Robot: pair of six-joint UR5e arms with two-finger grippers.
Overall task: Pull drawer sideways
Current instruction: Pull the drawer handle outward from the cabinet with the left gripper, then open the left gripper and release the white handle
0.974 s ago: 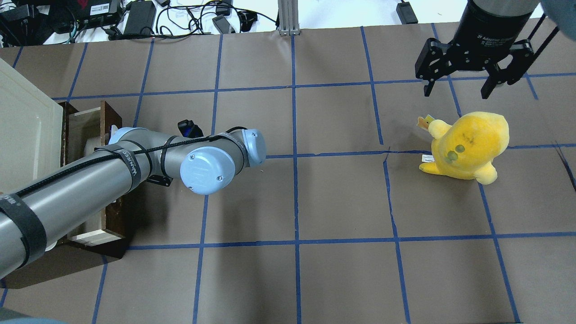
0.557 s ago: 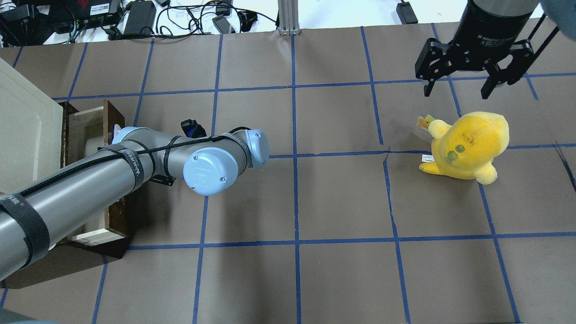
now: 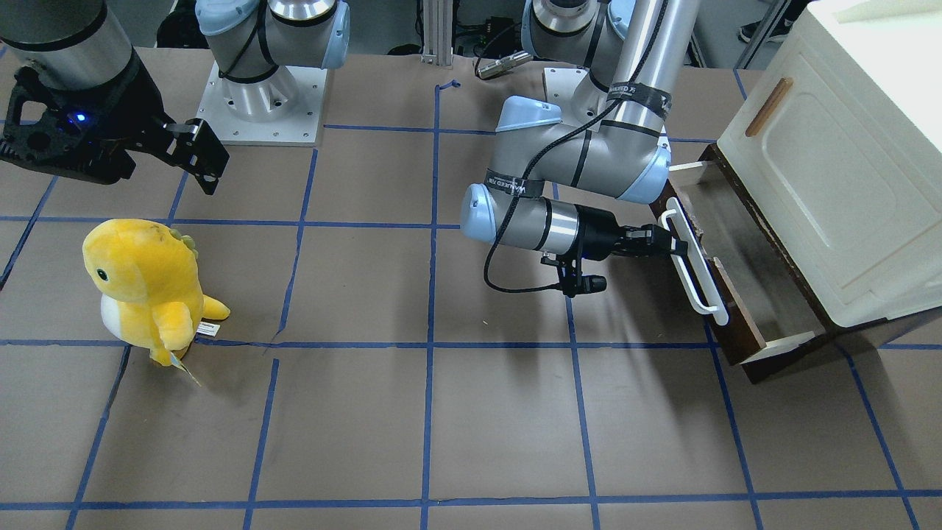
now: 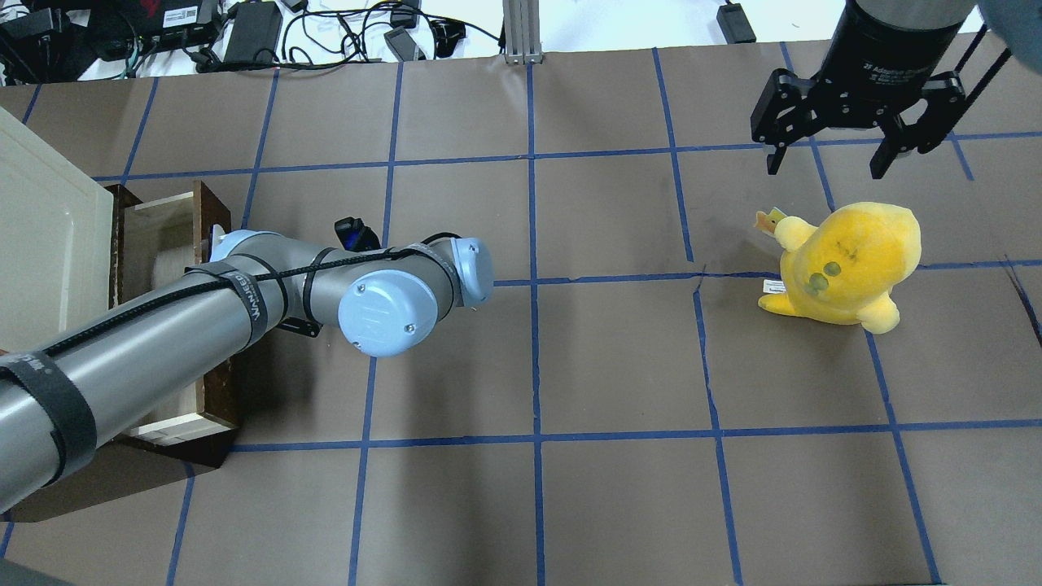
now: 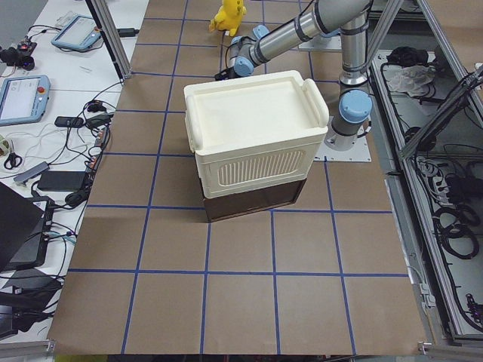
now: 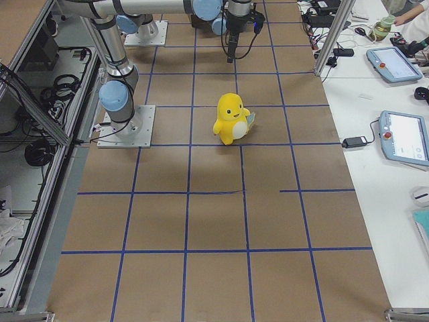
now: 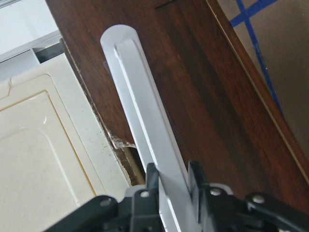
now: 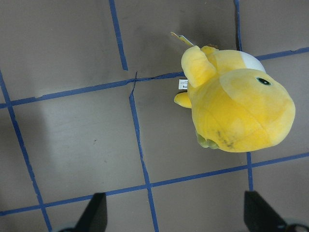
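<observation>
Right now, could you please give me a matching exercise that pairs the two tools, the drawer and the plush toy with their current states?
Things:
1. left tool
2. right tool
3. drawer
4. yellow plush toy

States:
A. standing upright on the table
B. partly pulled out of the cabinet
C. open, holding nothing
D. shut on the white bar handle

Pairs: 1-D, 2-C, 3-B, 4-A.
</observation>
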